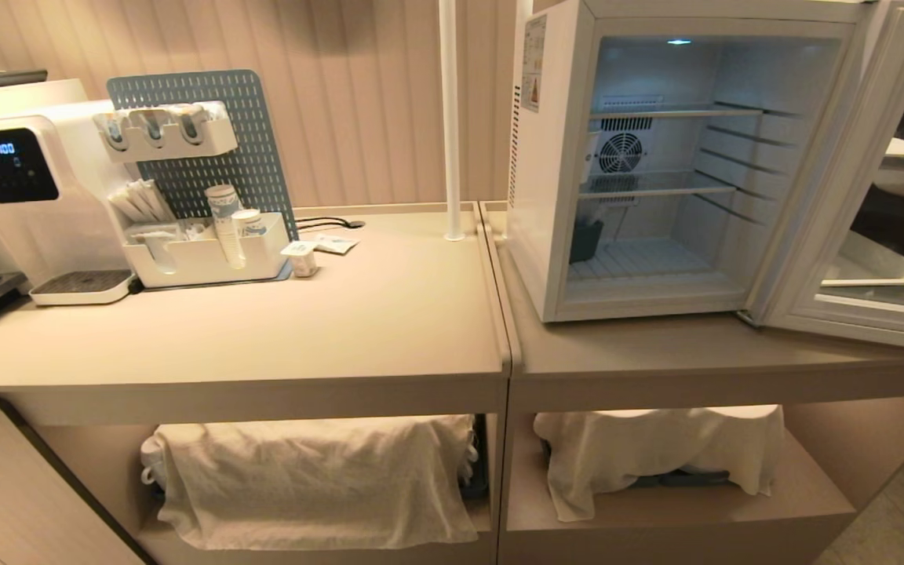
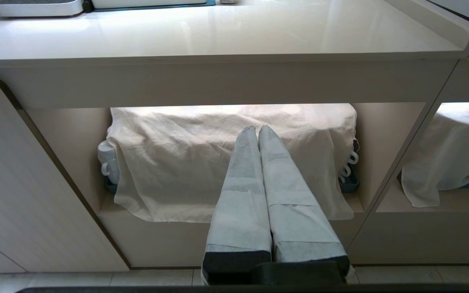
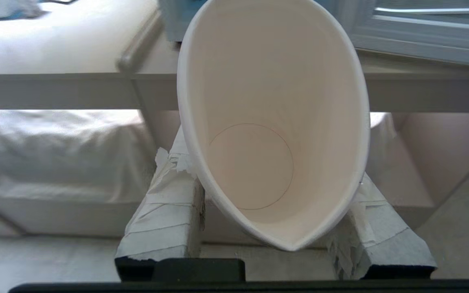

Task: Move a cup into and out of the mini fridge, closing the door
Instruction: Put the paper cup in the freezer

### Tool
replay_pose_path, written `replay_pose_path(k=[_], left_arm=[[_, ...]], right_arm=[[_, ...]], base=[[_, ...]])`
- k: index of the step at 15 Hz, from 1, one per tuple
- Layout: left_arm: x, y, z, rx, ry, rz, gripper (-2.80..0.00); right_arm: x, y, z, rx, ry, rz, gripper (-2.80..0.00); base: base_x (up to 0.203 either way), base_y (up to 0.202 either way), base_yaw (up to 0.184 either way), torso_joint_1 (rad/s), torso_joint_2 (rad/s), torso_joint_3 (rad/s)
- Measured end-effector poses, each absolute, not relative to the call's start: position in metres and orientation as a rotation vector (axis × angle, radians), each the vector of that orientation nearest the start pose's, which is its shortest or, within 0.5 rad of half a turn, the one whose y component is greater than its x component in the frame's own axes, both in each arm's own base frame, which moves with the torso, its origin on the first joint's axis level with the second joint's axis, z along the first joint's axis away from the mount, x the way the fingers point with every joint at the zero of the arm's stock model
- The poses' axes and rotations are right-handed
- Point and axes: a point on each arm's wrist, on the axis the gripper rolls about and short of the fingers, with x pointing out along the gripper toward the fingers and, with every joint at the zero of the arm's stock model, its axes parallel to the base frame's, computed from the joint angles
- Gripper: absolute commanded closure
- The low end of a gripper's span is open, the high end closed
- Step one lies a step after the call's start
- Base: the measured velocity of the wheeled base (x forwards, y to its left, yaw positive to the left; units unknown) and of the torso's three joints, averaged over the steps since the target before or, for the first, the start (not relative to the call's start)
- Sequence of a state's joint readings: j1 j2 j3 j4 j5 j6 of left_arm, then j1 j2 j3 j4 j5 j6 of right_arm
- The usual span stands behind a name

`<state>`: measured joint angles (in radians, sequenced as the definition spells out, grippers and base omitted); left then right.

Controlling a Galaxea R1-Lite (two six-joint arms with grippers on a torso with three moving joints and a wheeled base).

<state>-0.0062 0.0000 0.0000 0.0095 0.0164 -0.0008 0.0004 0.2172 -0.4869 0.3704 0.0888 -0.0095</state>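
Already my right gripper (image 3: pixel 275 228) clamps the empty white paper cup (image 3: pixel 273 122) below the counter's front edge. Thin-walled, light; I squeeze gently near its rim.

door (image 1: pixel 876 196) cut off at right, cup (image 3: pixel 273 122) rim cropped

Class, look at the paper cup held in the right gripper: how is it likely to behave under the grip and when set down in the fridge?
The cup looks thin-walled and its rim reads as oval between the right gripper fingers, so it probably deforms easily. It is empty, so likely very light. Being tall and tapered, it may tip on the mini fridge wire shelves.
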Motion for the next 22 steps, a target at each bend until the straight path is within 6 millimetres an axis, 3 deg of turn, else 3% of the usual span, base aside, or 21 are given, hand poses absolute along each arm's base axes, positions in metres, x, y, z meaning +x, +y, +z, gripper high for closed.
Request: replay_pose_path(k=[3,5,7,9,11,15,18,22], left_arm=[[-0.023,0.001,0.075,-0.001,0.009,0.010,0.00],[-0.023,0.001,0.075,-0.001,0.009,0.010,0.00],[-0.023,0.001,0.075,-0.002,0.009,0.010,0.00],[-0.023,0.001,0.075,-0.001,0.009,0.010,0.00],[-0.023,0.001,0.075,-0.001,0.009,0.010,0.00],[-0.023,0.001,0.075,-0.001,0.009,0.010,0.00],[-0.023,0.001,0.075,-0.001,0.009,0.010,0.00],[-0.023,0.001,0.075,-0.001,0.009,0.010,0.00]], right_arm=[[-0.029,0.003,0.252,0.071,0.179,0.123,0.00],[-0.001,0.003,0.298,0.132,0.275,0.127,0.00],[0.037,0.004,0.324,0.207,0.396,0.136,0.00],[0.086,0.007,0.335,0.288,0.520,0.177,0.00],[0.138,0.010,0.331,0.288,0.608,0.217,0.00],[0.231,0.016,0.287,0.140,0.710,0.300,0.00],[0.285,0.017,0.255,0.136,0.734,0.306,0.00],[0.349,0.016,0.224,0.131,0.644,0.300,0.00]], base=[[0.000,0.000,0.000,0.000,0.00,0.000],[0.000,0.000,0.000,0.000,0.00,0.000],[0.000,0.000,0.000,0.000,0.00,0.000],[0.000,0.000,0.000,0.000,0.00,0.000],[0.000,0.000,0.000,0.000,0.00,0.000],[0.000,0.000,0.000,0.000,0.00,0.000],[0.000,0.000,0.000,0.000,0.00,0.000],[0.000,0.000,0.000,0.000,0.00,0.000]])
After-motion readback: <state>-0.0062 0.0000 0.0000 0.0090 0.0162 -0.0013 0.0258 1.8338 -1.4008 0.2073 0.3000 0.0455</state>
